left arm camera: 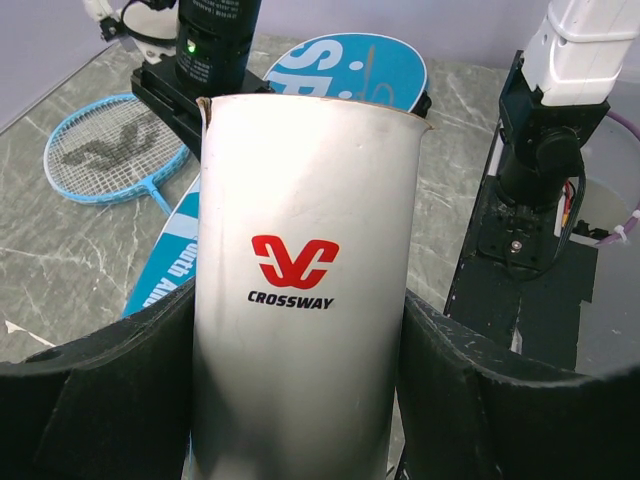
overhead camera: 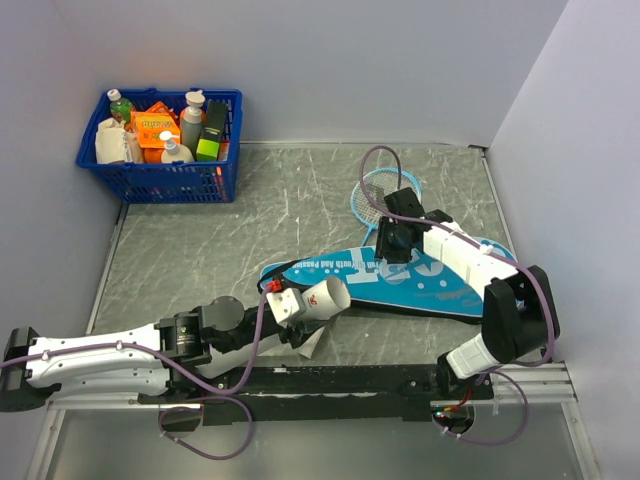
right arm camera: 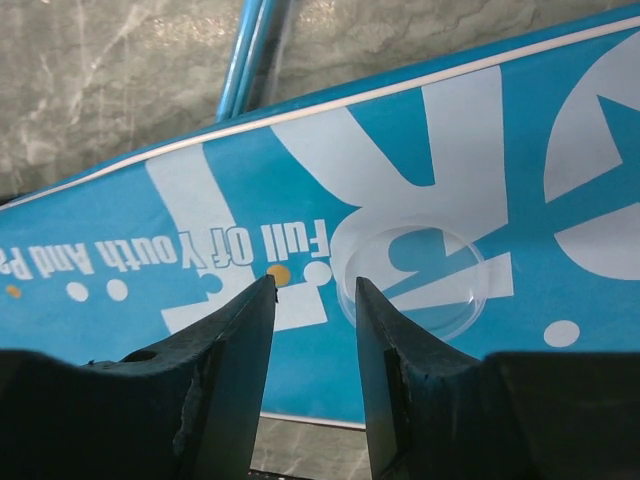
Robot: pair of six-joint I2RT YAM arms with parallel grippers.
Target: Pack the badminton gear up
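Grey marbled desk point(overhead camera: 200, 250) enclosed by pale walls, with a blue plastic basket point(overhead camera: 160, 182) of bottles and boxes standing in its far left corner. Left hand point(overhead camera: 287, 303) is gripping the long white tube point(left arm camera: 305, 200), which bears a red logo, near the desk's front edge, the tube's open mouth facing the teal racket-shaped fabric cover point(overhead camera: 440, 275). Right hand point(right arm camera: 315, 290) is hanging close over that cover, fingers parted and holding nothing, beside a clear round plastic lid point(right arm camera: 425, 280) lying on it. Light-blue-framed racket point(left arm camera: 110, 150) is lying beyond the cover, its shaft reaching the cover's edge.
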